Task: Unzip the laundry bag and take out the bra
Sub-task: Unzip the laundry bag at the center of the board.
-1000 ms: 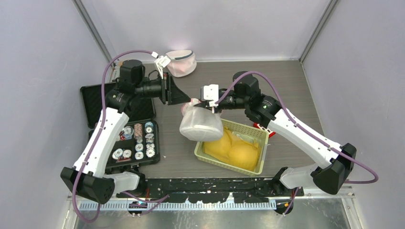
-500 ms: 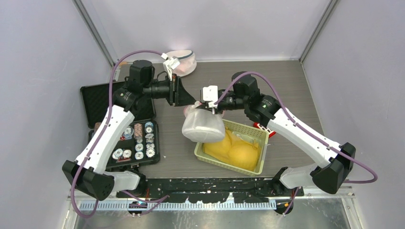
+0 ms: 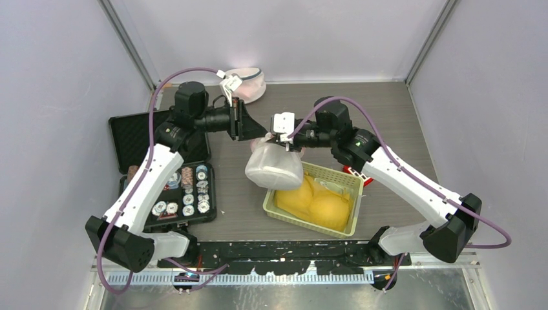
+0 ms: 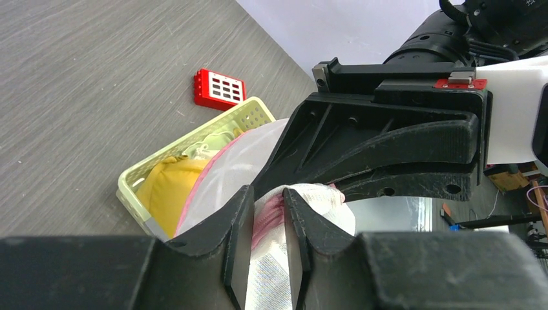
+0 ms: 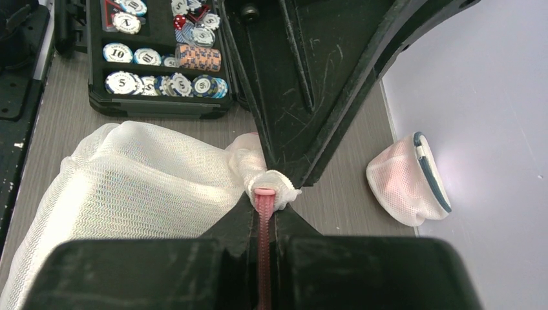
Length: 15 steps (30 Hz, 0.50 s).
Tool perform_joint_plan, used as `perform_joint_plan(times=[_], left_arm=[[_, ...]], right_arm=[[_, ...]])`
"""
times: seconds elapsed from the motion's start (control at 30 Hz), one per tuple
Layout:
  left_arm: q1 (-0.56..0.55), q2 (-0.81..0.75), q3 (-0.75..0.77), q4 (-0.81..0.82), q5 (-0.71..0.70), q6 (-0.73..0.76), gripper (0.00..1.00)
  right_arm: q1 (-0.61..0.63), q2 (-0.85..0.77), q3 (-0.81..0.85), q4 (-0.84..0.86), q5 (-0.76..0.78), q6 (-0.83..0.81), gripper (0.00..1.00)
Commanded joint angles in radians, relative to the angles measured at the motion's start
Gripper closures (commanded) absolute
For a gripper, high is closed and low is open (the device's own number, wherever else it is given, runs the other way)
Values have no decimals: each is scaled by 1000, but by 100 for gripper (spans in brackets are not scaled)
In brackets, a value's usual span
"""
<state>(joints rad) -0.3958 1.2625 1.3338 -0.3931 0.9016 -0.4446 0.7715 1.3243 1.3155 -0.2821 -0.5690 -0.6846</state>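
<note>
Closed in with left gripper, now part open around laundry bag mesh beside right gripper, itself clamped on zipper tape; set for unzipping pull.

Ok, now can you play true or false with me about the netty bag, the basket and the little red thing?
1. The white mesh laundry bag lies flat on the grey table. False: the right hand pinches its top and holds it up.
2. The yellow-green plastic basket has yellow padded cloth in it. True.
3. The small red plastic block sits inside the basket. False: it lies on the table beside the basket.
4. The open black case holds round poker chips. True.
</note>
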Motion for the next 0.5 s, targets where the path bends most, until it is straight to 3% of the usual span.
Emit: perform_joint_plan(times=[0.0,0.47], left_arm=[[-75,-50,0,115,181,-52,73],[-77,-106,-65,285,263,-155,80]], right_arm=[[28,30,37,156,56,49,99],[28,91,60,203,85,111,100]])
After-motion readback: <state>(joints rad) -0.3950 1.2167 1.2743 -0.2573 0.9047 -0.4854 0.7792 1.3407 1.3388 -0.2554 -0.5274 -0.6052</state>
